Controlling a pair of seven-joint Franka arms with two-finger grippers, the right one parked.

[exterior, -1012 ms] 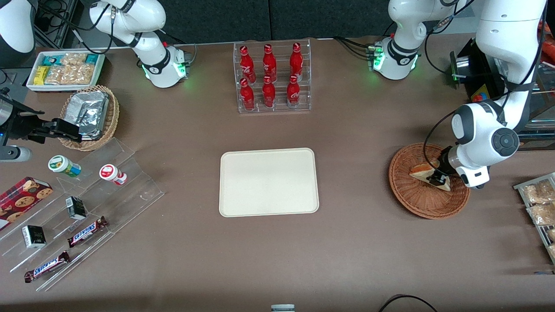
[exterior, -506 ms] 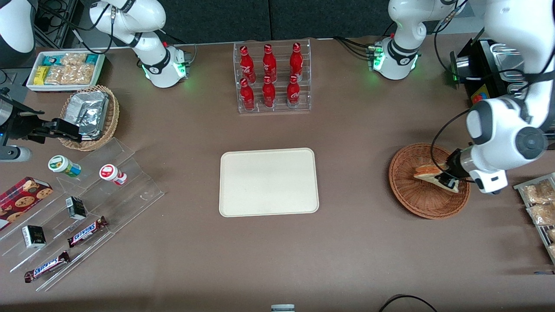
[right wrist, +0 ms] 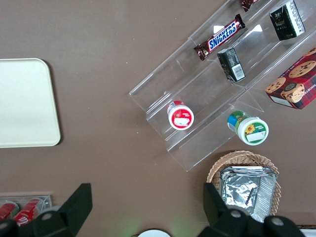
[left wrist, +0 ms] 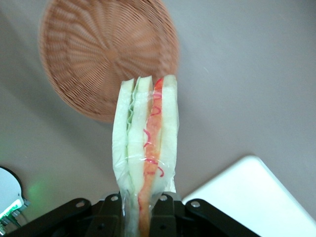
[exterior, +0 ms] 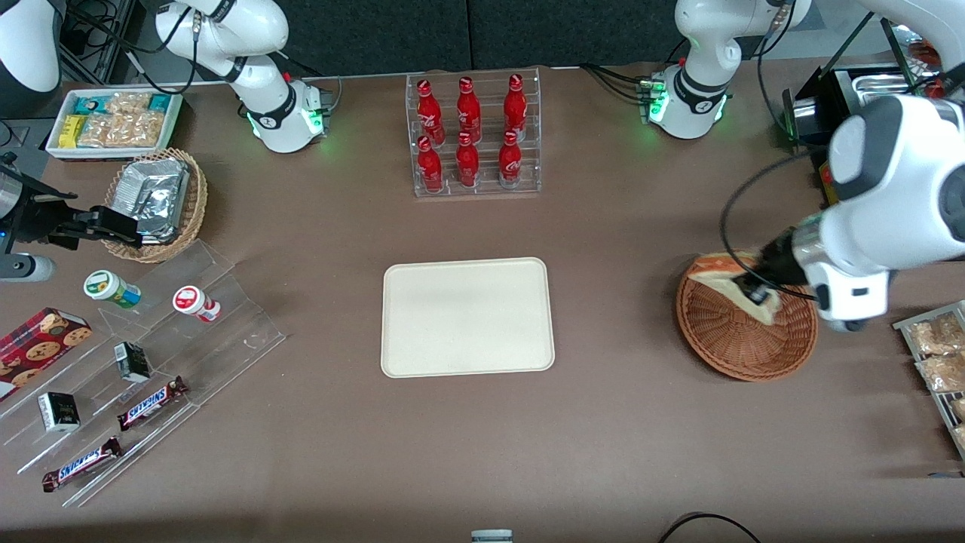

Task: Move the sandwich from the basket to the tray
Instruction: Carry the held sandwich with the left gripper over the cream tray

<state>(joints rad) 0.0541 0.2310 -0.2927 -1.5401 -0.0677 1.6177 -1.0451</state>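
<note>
Aloft, sandwich [exterior: 730,277] in hand [exterior: 754,290] past basket [exterior: 742,343] rim

robot lab, mock snack shop; brown table [exterior: 618,422] | bolted arm bases [exterior: 285,113] | bottle rack [exterior: 473,136] | acrylic candy shelf [exterior: 162,354]

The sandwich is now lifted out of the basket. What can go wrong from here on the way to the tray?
The gripper pinches the sandwich only at one end, so the wrapped wedge may slip or swing out. It hangs beside the basket, with bare table before the tray; dropped early, it would miss.
</note>
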